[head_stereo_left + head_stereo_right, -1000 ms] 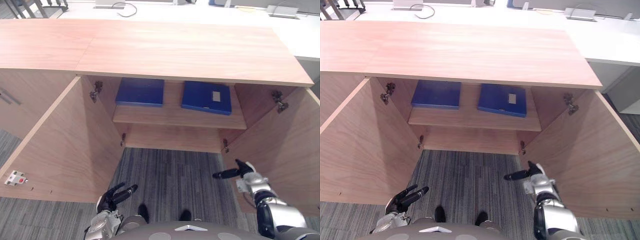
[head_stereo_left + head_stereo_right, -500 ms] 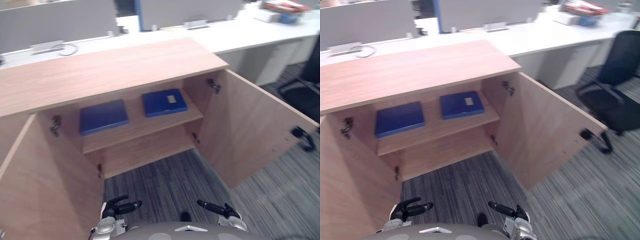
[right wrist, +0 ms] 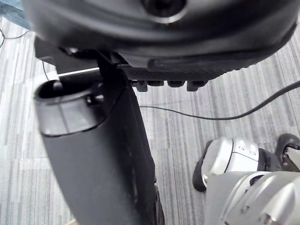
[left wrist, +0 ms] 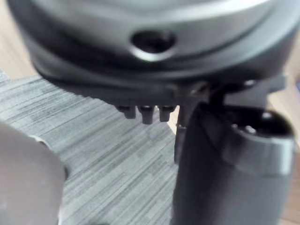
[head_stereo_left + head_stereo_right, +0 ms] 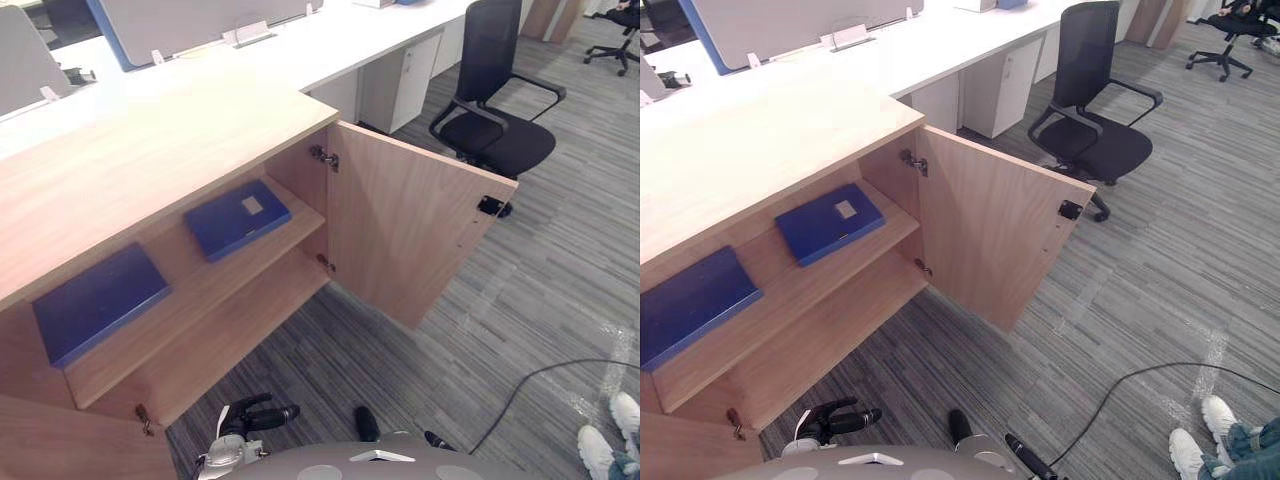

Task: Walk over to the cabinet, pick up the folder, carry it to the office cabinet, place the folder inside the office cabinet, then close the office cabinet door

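Two blue folders lie flat on the upper shelf of the open wooden cabinet (image 5: 150, 140): one with a white label (image 5: 237, 217) near the right side, a plain one (image 5: 95, 300) further left. My left hand (image 5: 245, 420) hangs low over the carpet in front of the cabinet, fingers straight, holding nothing. My right hand (image 5: 1025, 458) pokes out at the bottom edge over the carpet, fingers straight and empty; its thumb (image 3: 93, 154) stands out in the right wrist view. Both hands are well short of the folders.
The cabinet's right door (image 5: 410, 235) stands swung open towards me. A black office chair (image 5: 495, 120) sits beyond it beside a long white desk (image 5: 330, 50). A person's white shoes (image 5: 610, 430) show at the lower right on the grey carpet.
The whole picture has swung to the right as the camera turned, bringing the chair, floor and a person's shoes into view. My hands stay low and empty.
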Robot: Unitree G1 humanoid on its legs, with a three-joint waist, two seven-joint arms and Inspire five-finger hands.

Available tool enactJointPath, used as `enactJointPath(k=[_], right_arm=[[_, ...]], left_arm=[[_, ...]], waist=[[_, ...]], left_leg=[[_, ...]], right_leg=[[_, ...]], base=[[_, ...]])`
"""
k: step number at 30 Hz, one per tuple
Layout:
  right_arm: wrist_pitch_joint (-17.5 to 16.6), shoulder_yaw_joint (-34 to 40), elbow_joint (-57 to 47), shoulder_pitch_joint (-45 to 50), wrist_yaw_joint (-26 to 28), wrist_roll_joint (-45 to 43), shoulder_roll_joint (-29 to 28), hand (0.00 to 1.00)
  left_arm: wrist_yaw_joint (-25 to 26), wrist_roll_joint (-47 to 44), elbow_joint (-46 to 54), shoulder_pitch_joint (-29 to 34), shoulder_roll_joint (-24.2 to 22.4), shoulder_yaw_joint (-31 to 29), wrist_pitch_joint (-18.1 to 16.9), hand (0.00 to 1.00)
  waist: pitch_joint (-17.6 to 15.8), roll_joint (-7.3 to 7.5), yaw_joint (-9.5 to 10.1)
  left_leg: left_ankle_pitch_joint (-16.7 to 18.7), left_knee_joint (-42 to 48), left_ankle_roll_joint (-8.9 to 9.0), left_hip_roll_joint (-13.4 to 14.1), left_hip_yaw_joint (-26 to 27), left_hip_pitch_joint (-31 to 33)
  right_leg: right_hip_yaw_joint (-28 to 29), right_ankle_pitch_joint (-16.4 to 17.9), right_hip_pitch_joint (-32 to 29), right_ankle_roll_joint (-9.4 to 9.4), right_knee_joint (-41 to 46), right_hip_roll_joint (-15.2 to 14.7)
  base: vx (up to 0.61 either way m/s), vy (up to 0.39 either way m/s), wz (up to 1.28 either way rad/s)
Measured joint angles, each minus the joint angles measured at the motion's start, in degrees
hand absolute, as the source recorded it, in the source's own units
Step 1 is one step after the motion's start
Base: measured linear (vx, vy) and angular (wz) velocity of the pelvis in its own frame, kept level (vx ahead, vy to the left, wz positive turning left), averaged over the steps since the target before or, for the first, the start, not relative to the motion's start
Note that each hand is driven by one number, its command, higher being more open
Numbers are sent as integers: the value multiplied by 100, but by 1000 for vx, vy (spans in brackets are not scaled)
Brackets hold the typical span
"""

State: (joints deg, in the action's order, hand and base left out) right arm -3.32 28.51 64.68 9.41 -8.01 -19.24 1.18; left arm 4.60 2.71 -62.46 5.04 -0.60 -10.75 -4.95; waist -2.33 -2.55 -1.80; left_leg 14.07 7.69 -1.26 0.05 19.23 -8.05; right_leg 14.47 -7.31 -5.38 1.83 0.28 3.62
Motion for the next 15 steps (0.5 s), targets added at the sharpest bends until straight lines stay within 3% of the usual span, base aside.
enactJointPath(k=[2,4,5,6,8,11,12,15], right_arm=[[-39,-63,-88,4,15,-21,-62,100],[-53,-227,-234,20,16,-16,-97,100],[-49,-222,-331,22,23,-16,-105,100],[-42,-218,-402,71,16,-24,-93,100],[-41,-216,-429,90,8,-23,-90,100],[-41,-142,-418,117,-6,-21,-112,100],[-38,27,-363,91,12,-4,-123,100],[-10,387,-73,16,16,75,86,100]], left_arm=[[-32,3,30,-19,4,-88,-8,100],[-74,2,147,-1,19,-137,-23,100],[-85,-8,186,-9,10,-157,-23,100],[-76,-35,221,10,-3,-195,-19,100],[-64,-41,221,14,-24,-212,-10,100],[-96,-36,222,101,5,-202,-18,100],[-103,-32,183,74,52,-182,-18,100],[-127,-21,-62,-42,-24,-65,-6,100]], waist=[[-92,64,5],[-250,79,20],[-285,71,36],[-290,68,37],[-310,49,33],[-278,100,10],[-255,210,9],[-251,-72,6]], left_leg=[[25,20,37,57,100,-173],[103,124,27,120,305,-291],[139,126,-19,157,474,-321],[140,136,-19,186,614,-394],[149,161,-1,260,719,-549],[171,223,43,376,769,-652],[178,235,97,349,686,-630],[65,120,131,438,300,-575]], right_leg=[[4,125,36,-18,253,103],[-312,566,-126,-101,746,125],[-1160,887,-387,-304,1509,-164],[-1858,1083,-604,-356,2281,-538],[-2496,1276,-613,-427,2996,-1071],[-2705,1378,-378,-313,3236,-1709],[-2778,1469,-339,-196,3079,-1705],[-2859,1473,-193,-199,2641,-1435]], base=[[63,-12,-25],[-58,-34,-24],[-94,-24,-33],[-27,-1,-35],[60,-28,-27],[102,-150,-21],[103,-209,-27],[58,-183,-28]])
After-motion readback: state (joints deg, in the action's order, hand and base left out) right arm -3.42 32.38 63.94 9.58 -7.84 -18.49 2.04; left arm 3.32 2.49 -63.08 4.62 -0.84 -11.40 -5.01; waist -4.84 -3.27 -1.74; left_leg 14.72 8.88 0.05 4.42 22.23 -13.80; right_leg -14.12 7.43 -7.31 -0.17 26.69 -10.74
